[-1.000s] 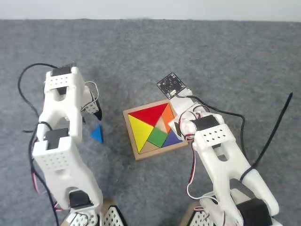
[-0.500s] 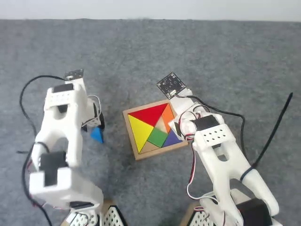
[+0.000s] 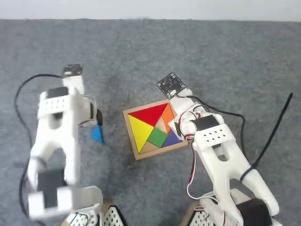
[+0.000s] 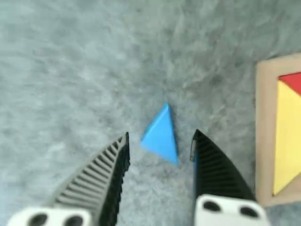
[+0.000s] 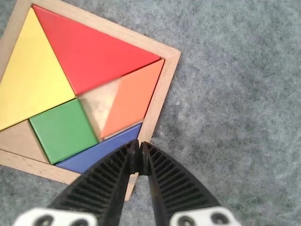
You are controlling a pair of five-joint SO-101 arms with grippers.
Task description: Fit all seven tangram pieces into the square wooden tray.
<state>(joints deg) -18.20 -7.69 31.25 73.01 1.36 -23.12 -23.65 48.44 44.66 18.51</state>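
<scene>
Nearest the table's front edge stand the bases of two white arms. The right arm stretches from there to the wooden tray, which lies turned at an angle about mid-table. The right gripper has its jaws pressed together with nothing between them, and their tips are over the tray's rim on the side toward the table's right edge, next to the violet-blue triangle; contact with the rim cannot be judged.

The tray holds five pieces, one of each: a large red triangle, a large yellow triangle, an orange parallelogram, a green square and the violet-blue triangle. Two triangular patches of bare wood show among them, one in the middle between the red, orange and green pieces, the other in a corner beside the yellow and green.

A single blue triangle lies flat on the table, apart from the tray on the side toward the left edge. The left gripper has its jaws spread wide, one tip on either side of this triangle, holding nothing.

Since a second ago the left arm has changed pose, its near links swinging toward the table's left edge, while its jaws stay by the blue triangle. The triangle, tray and right arm have not shifted.
</scene>
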